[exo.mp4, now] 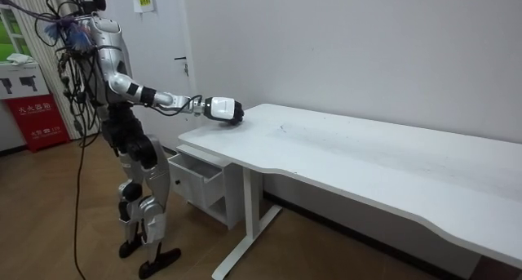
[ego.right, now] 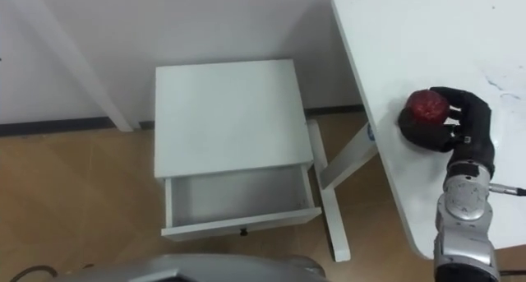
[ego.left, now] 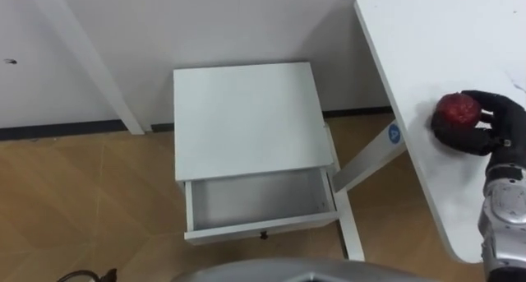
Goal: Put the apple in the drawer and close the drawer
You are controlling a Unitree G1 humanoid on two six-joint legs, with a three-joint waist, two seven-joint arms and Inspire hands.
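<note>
The right hand curls round the apple on the bench — evidently gripping it for carrying to the open drawer.

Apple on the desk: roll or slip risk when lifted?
Round apple would likely roll on the flat desk if released. Its smooth skin may slip, though the right hand curls round it. Probably rigid, so firm grip seems fine.

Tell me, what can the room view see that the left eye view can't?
Room view: the robot standing beside the cabinet, a red box by the wall, the table's long top. Left eye view: the inside of the open drawer, seen from above. Both: the right hand at the table.
</note>
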